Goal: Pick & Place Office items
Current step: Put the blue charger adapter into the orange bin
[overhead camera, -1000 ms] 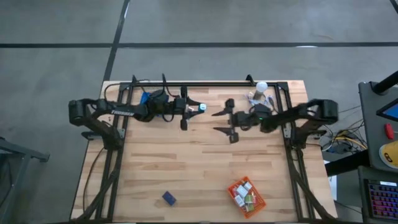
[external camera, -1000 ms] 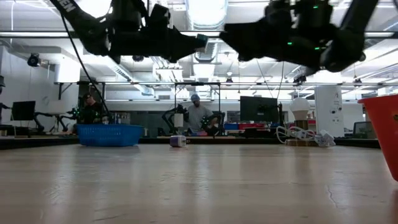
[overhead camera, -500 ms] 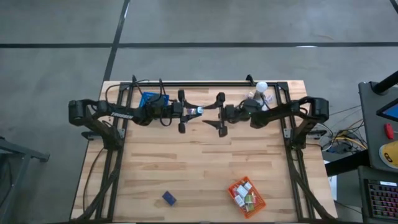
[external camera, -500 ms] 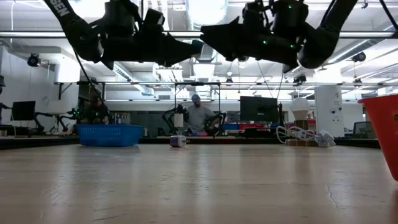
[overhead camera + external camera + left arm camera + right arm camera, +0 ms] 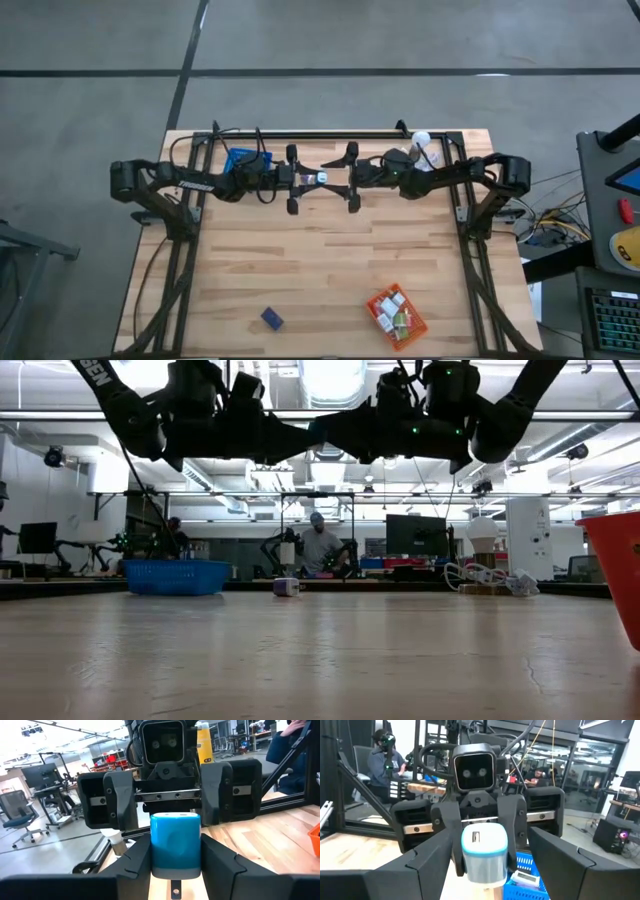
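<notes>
Right pincer [image 5: 350, 178] moved in, spread around blue-white block [image 5: 322, 177], left pincer [image 5: 296, 178] pinching it

Table centre [image 5: 320, 255] bare; orange basket [image 5: 396, 316], small blue block [image 5: 271, 318] near front edge.

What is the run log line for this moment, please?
left gripper: shut on blue-and-white block | right gripper: open around block | handover: mid-air
</notes>
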Controlling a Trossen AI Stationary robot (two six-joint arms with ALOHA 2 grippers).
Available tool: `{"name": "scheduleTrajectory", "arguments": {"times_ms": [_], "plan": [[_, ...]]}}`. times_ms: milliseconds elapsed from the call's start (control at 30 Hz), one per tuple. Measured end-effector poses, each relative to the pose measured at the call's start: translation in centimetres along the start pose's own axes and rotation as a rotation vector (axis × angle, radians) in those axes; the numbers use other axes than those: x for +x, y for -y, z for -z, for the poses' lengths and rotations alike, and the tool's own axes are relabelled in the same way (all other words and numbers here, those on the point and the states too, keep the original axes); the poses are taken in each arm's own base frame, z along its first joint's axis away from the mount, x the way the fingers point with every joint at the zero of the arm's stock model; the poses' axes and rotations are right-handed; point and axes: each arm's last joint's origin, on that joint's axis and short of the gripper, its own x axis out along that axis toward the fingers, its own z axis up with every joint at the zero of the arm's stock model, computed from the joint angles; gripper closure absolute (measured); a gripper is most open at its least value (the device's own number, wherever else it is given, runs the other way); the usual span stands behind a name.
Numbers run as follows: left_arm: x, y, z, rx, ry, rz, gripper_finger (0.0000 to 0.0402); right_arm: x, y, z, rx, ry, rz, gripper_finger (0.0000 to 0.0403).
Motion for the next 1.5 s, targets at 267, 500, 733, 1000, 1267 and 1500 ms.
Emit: {"name": "scheduleTrajectory", "arguments": {"times_ms": [267,500,733,1000,1267,1500], "plan": [[0.0,0.0,0.0,0.000,0.000,0.000,0.0274,0.0,0.0,0.1,0.005,-0.006,0.000,0.0145],[0.0,0.0,0.0,0.000,0.000,0.000,0.0274,0.0,0.0,0.1,0.008,-0.011,-0.001,0.0152],[0.0,0.0,0.0,0.000,-0.001,-0.001,0.0274,0.0,-0.1,0.3,0.005,-0.025,-0.002,0.0205],[0.0,0.0,0.0,-0.009,-0.003,-0.003,0.0274,0.4,-0.4,0.1,-0.024,-0.040,-0.015,0.0275],[0.0,0.0,0.0,-0.008,-0.003,0.002,0.0274,1.0,-1.0,-0.1,-0.049,-0.066,-0.043,0.0289],[0.0,0.0,0.0,-0.008,-0.003,0.003,0.0274,1.0,-1.1,-0.1,-0.056,-0.070,-0.050,0.0289]]}}
